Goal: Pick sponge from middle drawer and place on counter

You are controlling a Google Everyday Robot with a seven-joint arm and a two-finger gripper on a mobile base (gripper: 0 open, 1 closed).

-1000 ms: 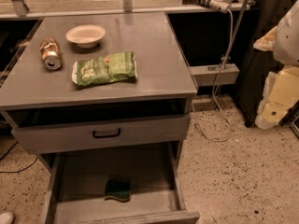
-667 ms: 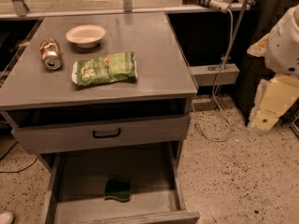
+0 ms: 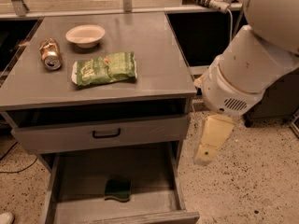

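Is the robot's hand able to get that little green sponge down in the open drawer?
Probably yes. The small dark green sponge lies uncovered near the front of the pulled-out grey drawer. The cream gripper hangs off to the side, outside the drawer, so it must swing over first.

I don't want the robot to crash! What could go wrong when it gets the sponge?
The gripper hangs off to the right, outside the middle drawer. Reaching for the sponge, it might bump the drawer's side wall or the drawer front above. The sponge lies flat, so the grab could slip. On the counter, setting it near the can might roll that.
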